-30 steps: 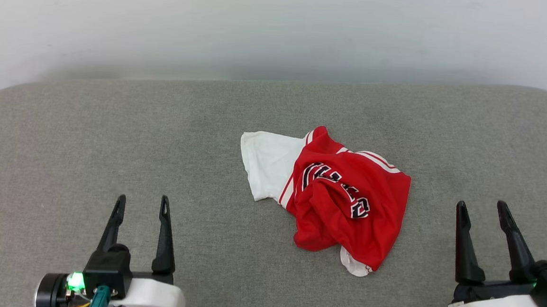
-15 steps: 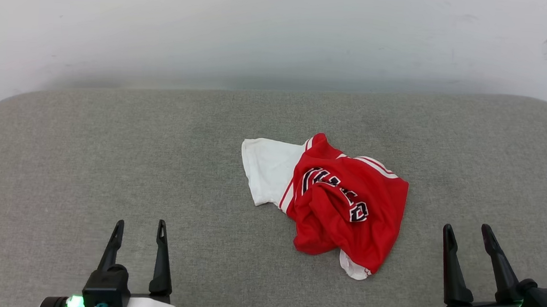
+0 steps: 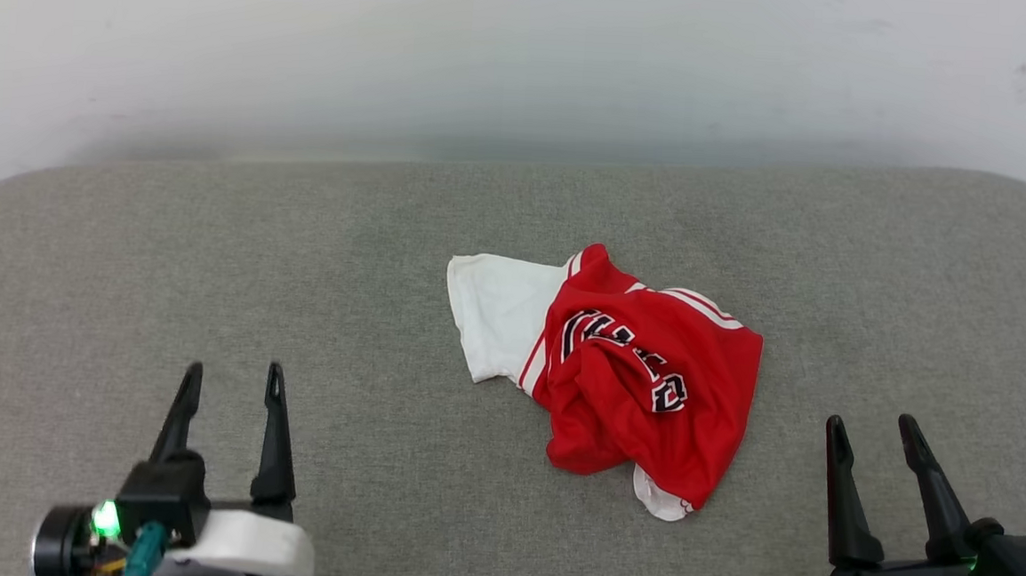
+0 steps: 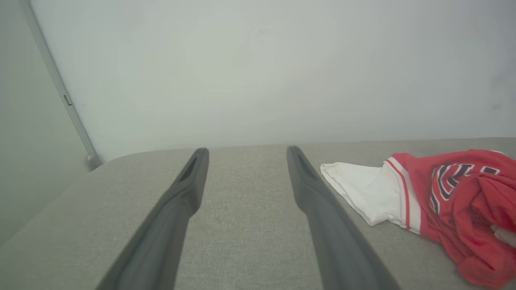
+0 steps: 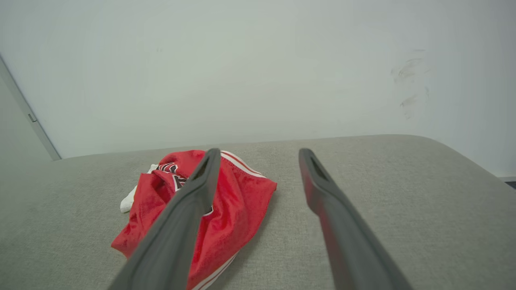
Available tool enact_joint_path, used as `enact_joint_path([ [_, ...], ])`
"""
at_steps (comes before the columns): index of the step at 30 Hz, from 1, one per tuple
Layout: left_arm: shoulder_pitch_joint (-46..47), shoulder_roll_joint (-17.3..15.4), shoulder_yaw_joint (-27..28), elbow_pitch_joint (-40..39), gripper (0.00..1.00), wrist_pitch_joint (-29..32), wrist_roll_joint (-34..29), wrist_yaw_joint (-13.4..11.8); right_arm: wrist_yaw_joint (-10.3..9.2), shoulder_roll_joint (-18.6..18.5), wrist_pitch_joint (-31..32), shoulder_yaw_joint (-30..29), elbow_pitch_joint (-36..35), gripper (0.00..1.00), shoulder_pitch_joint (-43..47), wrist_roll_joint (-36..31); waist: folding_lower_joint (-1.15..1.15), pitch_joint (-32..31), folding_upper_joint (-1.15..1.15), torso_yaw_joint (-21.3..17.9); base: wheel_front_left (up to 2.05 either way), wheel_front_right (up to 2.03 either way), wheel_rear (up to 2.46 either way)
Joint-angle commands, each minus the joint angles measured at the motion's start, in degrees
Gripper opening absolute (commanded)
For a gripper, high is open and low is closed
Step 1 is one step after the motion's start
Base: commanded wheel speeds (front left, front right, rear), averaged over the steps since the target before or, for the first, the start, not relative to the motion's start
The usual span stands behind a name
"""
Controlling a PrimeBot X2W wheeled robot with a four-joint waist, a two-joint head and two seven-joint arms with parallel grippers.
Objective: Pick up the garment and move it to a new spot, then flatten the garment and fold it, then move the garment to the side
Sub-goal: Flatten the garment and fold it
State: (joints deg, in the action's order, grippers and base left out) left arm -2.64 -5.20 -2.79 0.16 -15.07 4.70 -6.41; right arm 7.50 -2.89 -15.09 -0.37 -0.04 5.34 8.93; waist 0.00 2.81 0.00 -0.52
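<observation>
Pickup not started: shirt (image 3: 641, 376) lies crumpled right of centre on the grey cushion (image 3: 213, 243), left tool (image 3: 235, 367) and right tool (image 3: 872, 420) both released, empty, near side, apart from it; next I'd reach the left tool over and pinch the white sleeve.

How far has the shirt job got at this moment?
Done: nothing visible. The garment lies crumpled in a heap on the grey cushion, one white sleeve splayed out. In hand: nothing; the left gripper and right gripper are open and empty, either side of it, apart from it. Left: pick up, relocate, flatten, fold, set aside.
</observation>
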Motion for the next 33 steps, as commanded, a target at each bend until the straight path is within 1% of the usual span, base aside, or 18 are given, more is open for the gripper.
enact_joint_path([
  [1, 2.4, -1.1, 0.7, 0.3, 1.0, -0.2, -0.4, 1.2, -0.02, 0.0, -0.1, 0.0, -0.3, 1.0, -0.9, -0.1, 0.0, 0.6, 0.0, -0.2, 0.0, 0.0, 0.0],
  [4, 6.8, -2.6, 1.1, 2.8, 1.0, -0.2, 0.0, 3.9, -0.02, 0.0, -0.1, 0.0, -0.6, 1.0, -1.7, -0.2, 0.0, 1.5, 0.0, -0.5, 0.0, 0.0, 0.0],
  [6, 11.2, -4.2, 0.5, 5.4, 1.0, -0.2, -0.5, 5.9, -0.02, 0.0, -0.1, 0.2, -0.9, 1.0, -2.3, -0.5, 0.0, 2.5, 0.0, -0.7, 0.0, 0.0, 0.0],
  [7, 13.4, -4.5, 0.1, 6.9, 1.0, -0.1, -0.3, 6.8, -0.02, 0.0, -0.1, 0.2, -0.9, 1.0, -2.5, -0.7, 0.0, 3.1, 0.0, -0.9, 0.0, 0.0, 0.0],
  [9, 18.4, -5.6, -0.5, 9.1, 1.0, 1.4, -0.1, 8.6, -0.02, 0.0, -0.1, 0.3, -1.2, 1.0, -3.2, -1.1, 0.0, 4.4, 0.0, -1.4, 0.0, 0.0, 0.0],
  [13, 28.9, -7.5, -2.3, 11.8, 1.0, 7.1, 1.2, 11.6, -0.02, 0.0, -0.1, 0.0, -1.9, 1.0, -4.9, -1.8, 0.0, 7.4, 0.0, -2.4, 0.0, 0.0, 0.0],
  [16, 36.2, -9.2, -4.6, 12.8, 1.0, 12.9, 2.7, 13.0, -0.02, 0.0, -0.1, -0.2, -2.6, 1.0, -6.2, -2.1, 0.0, 9.7, 0.0, -3.1, 0.0, 0.0, 0.0],
  [20, 45.8, -11.5, -9.0, 13.8, 1.0, 20.2, 6.7, 13.8, -0.02, 0.1, -0.1, -0.5, -3.2, 1.0, -8.0, -2.5, 0.0, 12.6, 0.0, -3.9, 0.0, 0.0, 0.0],
  [21, 47.7, -12.3, -11.4, 14.3, 1.0, 22.5, 8.5, 13.7, -0.02, 0.0, -0.1, -0.4, -3.4, 1.0, -8.4, -2.5, 0.0, 13.3, 0.0, -4.1, 0.0, 0.0, 0.0],
  [23, 51.4, -14.7, -17.1, 15.2, 1.0, 28.0, 12.4, 13.8, -0.02, 0.0, -0.1, -0.2, -3.8, 1.0, -9.3, -2.5, 0.0, 14.5, 0.0, -4.6, 0.0, 0.0, 0.0],
  [27, 59.1, -19.4, -26.9, 15.5, 1.0, 39.1, 21.7, 13.8, -0.02, 0.0, -0.1, -0.2, -4.7, 1.0, -10.8, -2.6, 0.0, 16.8, 0.0, -5.2, 0.0, 0.0, 0.0],
  [29, 62.1, -21.2, -30.5, 16.2, 1.0, 43.6, 25.4, 13.8, -0.02, 0.0, -0.1, -0.1, -5.1, 1.0, -11.5, -2.6, 0.0, 17.9, 0.0, -5.6, 0.0, 0.0, 0.0],
  [30, 62.1, -21.2, -30.5, 16.2, 1.0, 43.6, 25.4, 13.8, -0.02, 0.0, -0.1, -0.1, -5.1, 1.0, -11.5, -2.6, 0.0, 17.9, 0.0, -5.6, 0.0, 0.0, 0.0],
  [33, 65.5, -23.2, -35.7, 17.6, 1.0, 51.5, 31.4, 13.8, -0.02, 0.0, -0.1, 0.0, -5.6, 1.0, -12.3, -2.7, 0.0, 19.4, 0.0, -6.1, 0.0, 0.0, 0.0],
])
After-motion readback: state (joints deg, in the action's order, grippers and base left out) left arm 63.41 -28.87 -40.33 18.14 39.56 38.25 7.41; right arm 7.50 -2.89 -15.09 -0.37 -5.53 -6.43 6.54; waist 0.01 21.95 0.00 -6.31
